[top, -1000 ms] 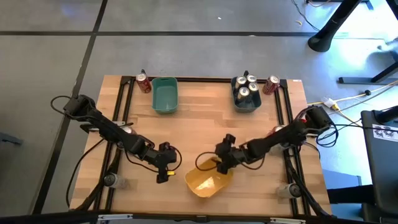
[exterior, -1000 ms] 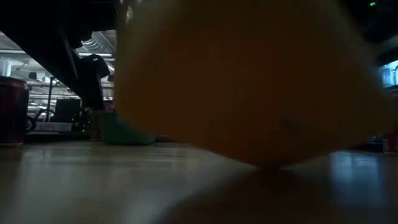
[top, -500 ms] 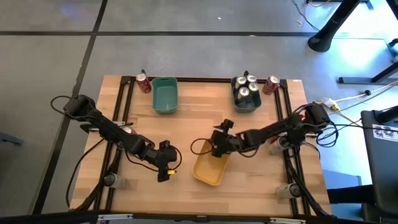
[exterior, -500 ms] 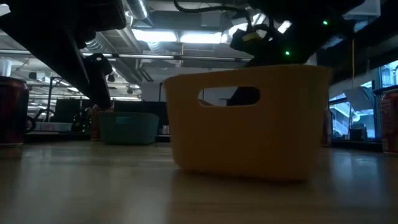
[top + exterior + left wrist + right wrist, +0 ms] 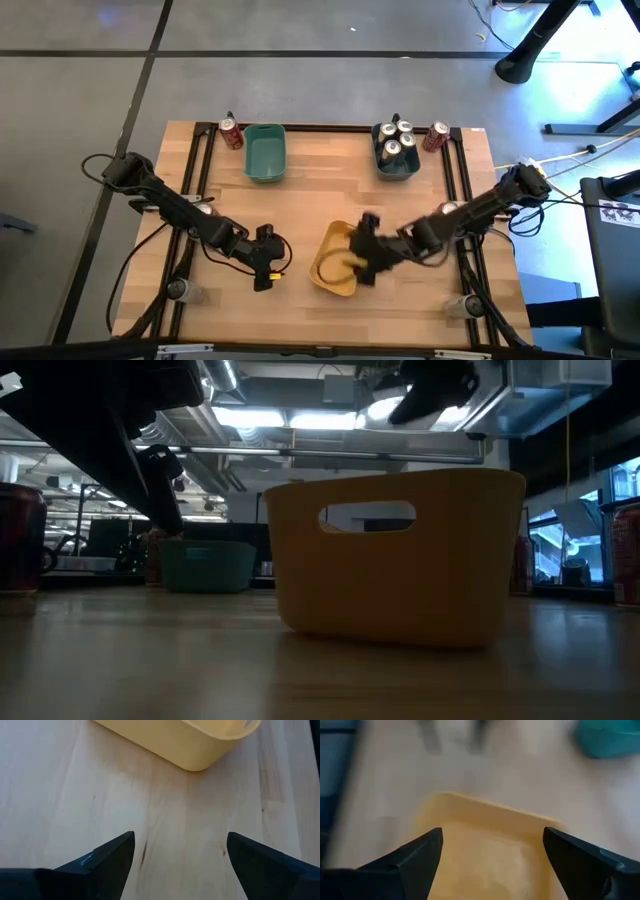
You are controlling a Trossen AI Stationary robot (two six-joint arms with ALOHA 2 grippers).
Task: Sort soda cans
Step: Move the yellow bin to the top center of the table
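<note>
The yellow bin [image 5: 335,265] stands upright on its base near the table's near edge, also seen in the low view [image 5: 395,565]. My right gripper [image 5: 358,258] hangs open above the bin's right part, clear of its rim [image 5: 430,385]; its wrist view looks down into the bin [image 5: 492,837]. My left gripper [image 5: 272,262] waits open just left of the bin, over bare wood [image 5: 180,845]. Several silver-topped soda cans [image 5: 397,142] stand in the grey bin [image 5: 397,168]. One red can [image 5: 232,133] stands beside the teal bin [image 5: 265,152], and another red can [image 5: 436,136] stands right of the grey bin.
The teal and grey bins sit along the table's far edge. Black rails [image 5: 200,190] run down the table's left and right sides. Bare wood [image 5: 320,195] lies between the far bins and the yellow bin.
The yellow bin, a second ago tilted and raised off the wood close to the near edge, was brought a little toward the far edge and set flat on its base. My right gripper has since come off the bin's far rim and risen.
</note>
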